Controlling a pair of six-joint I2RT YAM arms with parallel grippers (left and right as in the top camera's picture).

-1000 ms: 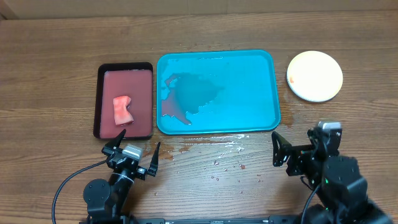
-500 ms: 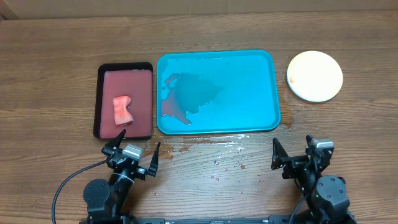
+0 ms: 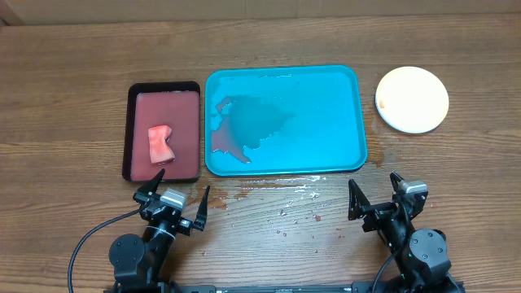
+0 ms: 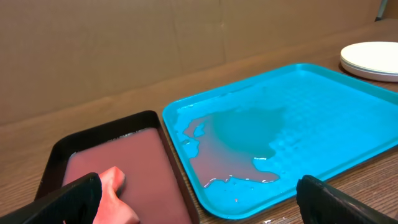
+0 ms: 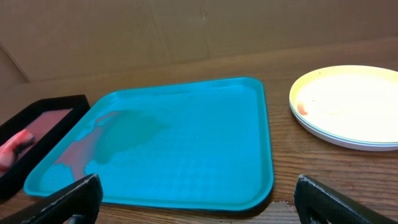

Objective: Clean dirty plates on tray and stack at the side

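Plates stacked right of tray, as task asks | tray: only reddish water | left gripper, right gripper: near, jaws released, empty

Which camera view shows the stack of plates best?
Right wrist view: the stack of plates is near, its layered rims and a red smear visible. Overhead shows only the top plate; left wrist catches part at the frame's edge.

Plates stacked on tabletop, right of tray.
Red smear noted at stack's left edge; pinkish puddle held in tray's left half.
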